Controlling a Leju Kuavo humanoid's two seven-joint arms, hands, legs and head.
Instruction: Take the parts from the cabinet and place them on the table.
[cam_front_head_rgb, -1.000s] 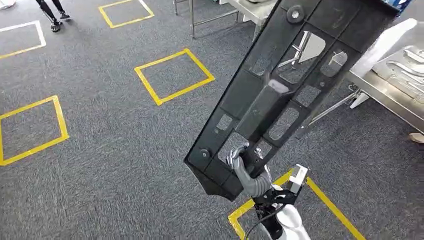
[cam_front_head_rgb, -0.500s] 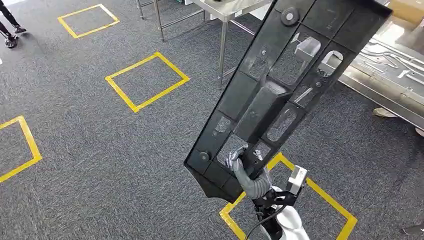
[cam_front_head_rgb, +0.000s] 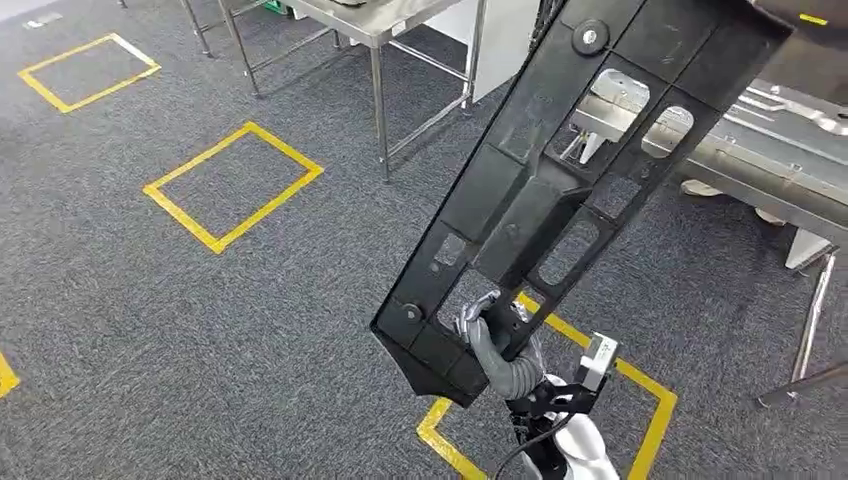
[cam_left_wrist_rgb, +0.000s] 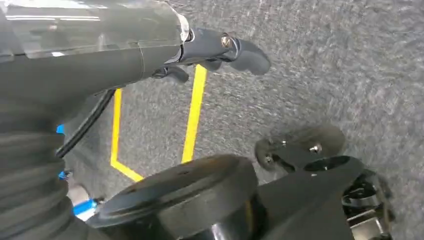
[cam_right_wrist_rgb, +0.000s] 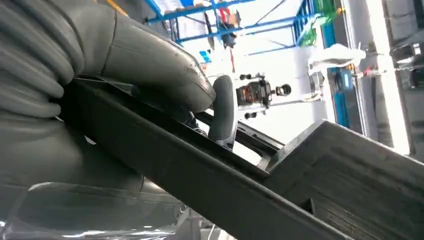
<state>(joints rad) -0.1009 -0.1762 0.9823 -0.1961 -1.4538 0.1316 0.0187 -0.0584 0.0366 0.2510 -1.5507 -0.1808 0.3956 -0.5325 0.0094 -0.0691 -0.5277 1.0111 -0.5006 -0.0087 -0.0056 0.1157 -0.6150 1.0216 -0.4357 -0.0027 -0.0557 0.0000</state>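
One black part (cam_front_head_rgb: 560, 190) gripped by right hand (cam_front_head_rgb: 490, 335); left hand (cam_left_wrist_rgb: 220, 50) holds nothing.

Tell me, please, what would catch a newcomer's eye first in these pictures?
The long black panel with cut-out windows, slanting up across the middle of the head view, gripped near its lower end by the right hand. Below it, yellow tape squares mark the grey carpet, and a steel table with metal parts stands at the right.

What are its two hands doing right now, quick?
Right hand: grips the black panel near its lower end.
Left hand: holds nothing; its fingers are open.
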